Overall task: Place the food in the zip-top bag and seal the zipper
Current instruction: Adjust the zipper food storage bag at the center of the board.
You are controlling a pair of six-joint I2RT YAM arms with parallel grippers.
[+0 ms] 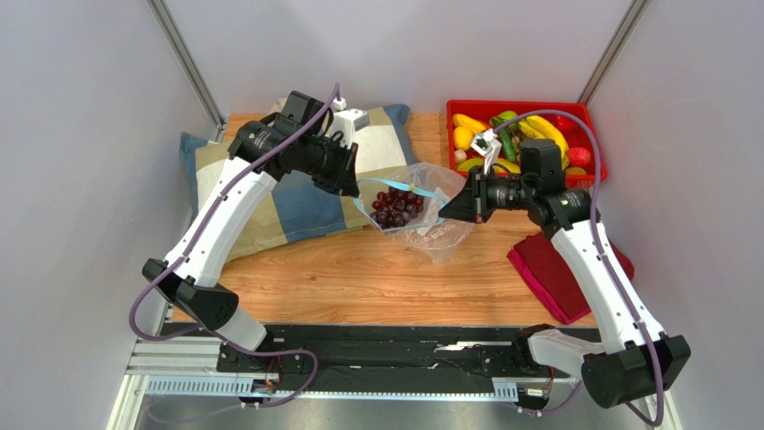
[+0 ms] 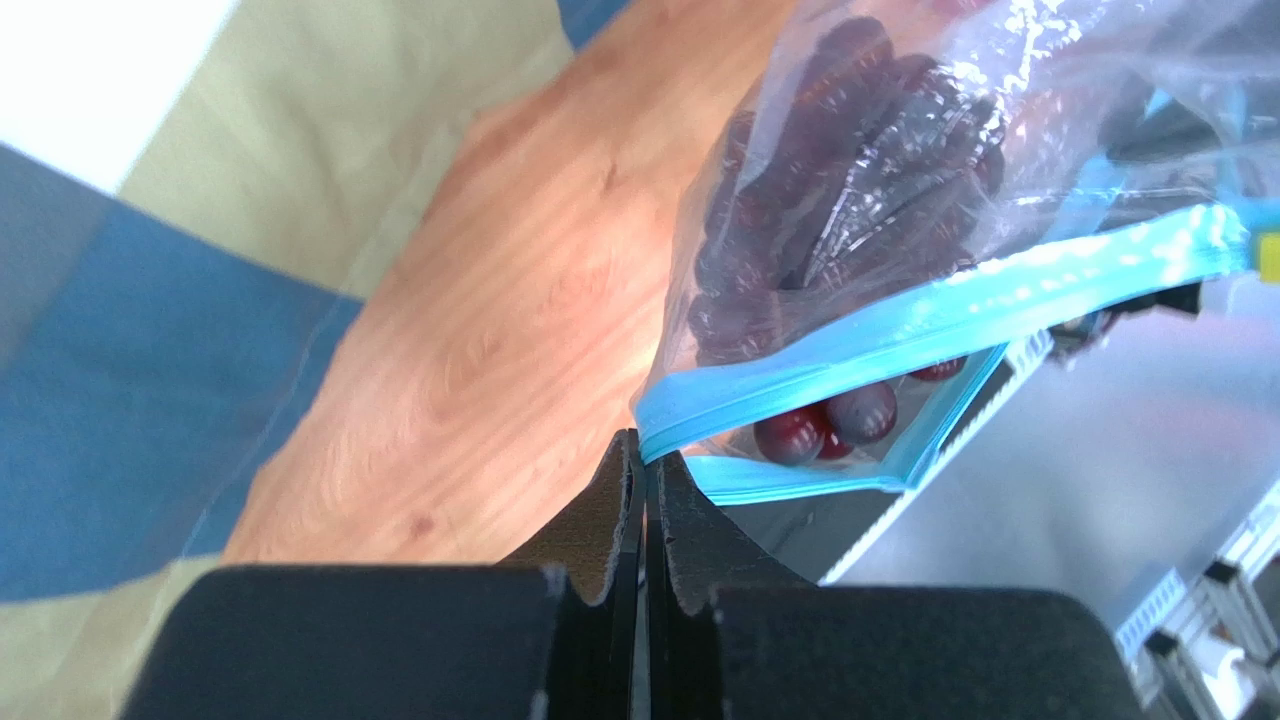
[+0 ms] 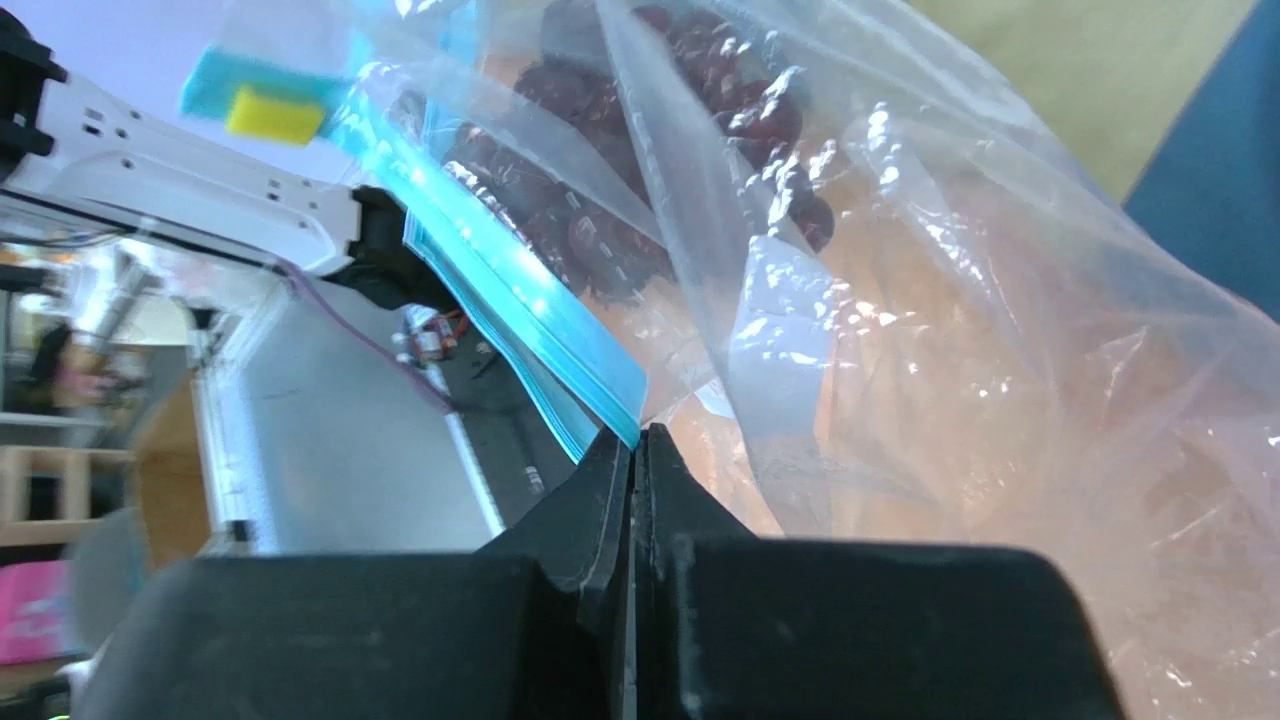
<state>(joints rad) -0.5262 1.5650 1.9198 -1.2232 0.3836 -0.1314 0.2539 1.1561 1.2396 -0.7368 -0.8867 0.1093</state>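
The clear zip-top bag [image 1: 421, 219] hangs between both grippers above the wooden table, with a dark purple grape bunch [image 1: 397, 206] inside. My left gripper [image 1: 357, 190] is shut on the left end of the light blue zipper [image 2: 932, 308], and the grapes [image 2: 842, 165] show through the plastic. My right gripper [image 1: 455, 208] is shut on the right end of the zipper [image 3: 511, 300], with the crinkly bag [image 3: 932, 345] spreading beyond it. In the left wrist view the bag's mouth is parted near the middle. More food [image 1: 516, 139] lies in the red tray.
A red tray [image 1: 587, 121] stands at the back right. A blue and beige checked cushion [image 1: 278, 202] lies at the left under my left arm. A dark red cloth [image 1: 556, 273] lies at the right near my right arm. Grey walls close in both sides.
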